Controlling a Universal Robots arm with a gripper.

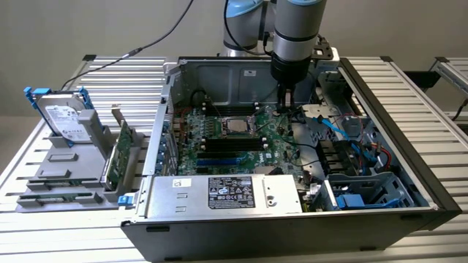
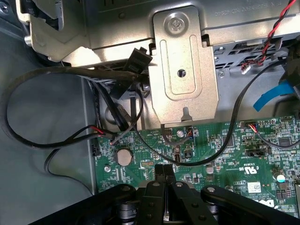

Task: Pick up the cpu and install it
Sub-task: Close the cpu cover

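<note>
Claw point(image 1: 286, 108) pinched fully together and empty over the motherboard point(image 1: 252, 159), to the exterior view's right of the cpu point(image 1: 235, 125) lying in its socket; chip judged light, rigid, fragile, so grip opposite edges.
</note>
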